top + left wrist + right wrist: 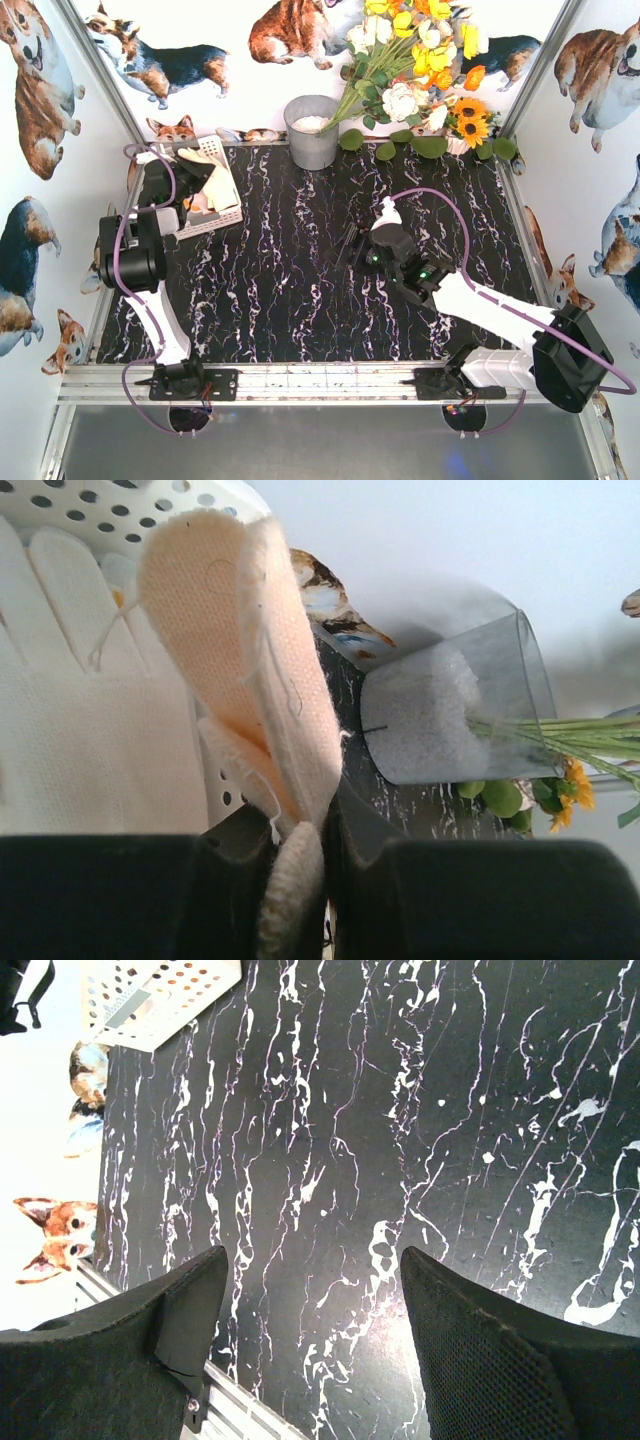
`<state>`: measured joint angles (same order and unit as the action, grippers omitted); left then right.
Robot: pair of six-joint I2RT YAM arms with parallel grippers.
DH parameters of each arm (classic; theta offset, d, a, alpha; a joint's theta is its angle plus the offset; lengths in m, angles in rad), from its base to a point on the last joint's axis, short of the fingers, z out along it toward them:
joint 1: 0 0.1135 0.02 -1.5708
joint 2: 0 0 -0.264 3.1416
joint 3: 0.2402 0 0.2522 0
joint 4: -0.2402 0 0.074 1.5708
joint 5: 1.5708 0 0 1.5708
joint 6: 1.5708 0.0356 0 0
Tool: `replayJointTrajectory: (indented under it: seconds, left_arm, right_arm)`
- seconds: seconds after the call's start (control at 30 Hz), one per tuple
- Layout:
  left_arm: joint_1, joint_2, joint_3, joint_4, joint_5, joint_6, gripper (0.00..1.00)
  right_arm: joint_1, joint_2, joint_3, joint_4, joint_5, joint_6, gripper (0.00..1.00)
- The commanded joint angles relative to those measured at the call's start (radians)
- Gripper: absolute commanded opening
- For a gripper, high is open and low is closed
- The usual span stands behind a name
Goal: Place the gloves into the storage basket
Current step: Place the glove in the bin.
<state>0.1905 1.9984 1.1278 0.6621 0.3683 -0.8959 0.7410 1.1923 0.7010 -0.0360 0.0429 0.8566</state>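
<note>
The white lattice storage basket (207, 226) stands at the far left of the black marble table. My left gripper (190, 205) is at the basket and is shut on a cream-white glove (270, 680) with an orange inner side; the glove hangs folded between the jaws over the basket's perforated wall (120, 500). Another white glove (80, 710) lies in the basket beside it. My right gripper (352, 248) is open and empty over the middle of the table, and nothing is between its jaws in the right wrist view (310, 1280). The basket's corner (150, 1000) shows far from it.
A see-through grey plastic bucket (312, 130) with white foam stands at the back centre, also in the left wrist view (450, 710). A flower bunch (420, 60) leans out of it to the back right. Printed walls close in the table on three sides.
</note>
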Motion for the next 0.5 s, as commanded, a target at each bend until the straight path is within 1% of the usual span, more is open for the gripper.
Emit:
replayJointTrajectory:
  seconds: [0.0, 0.23, 0.47]
  left_arm:
    - [0.033, 0.003, 0.027, 0.02, -0.019, 0.067, 0.0]
    - [0.066, 0.016, 0.009, 0.047, -0.023, 0.1, 0.0]
    - [0.073, 0.064, 0.045, -0.005, -0.01, 0.175, 0.0]
  right_arm:
    - [-0.002, -0.038, -0.01, 0.023, 0.023, 0.005, 0.72]
    - [-0.002, -0.04, -0.014, 0.025, 0.022, 0.009, 0.72]
    - [-0.002, -0.034, -0.015, 0.031, 0.018, 0.014, 0.72]
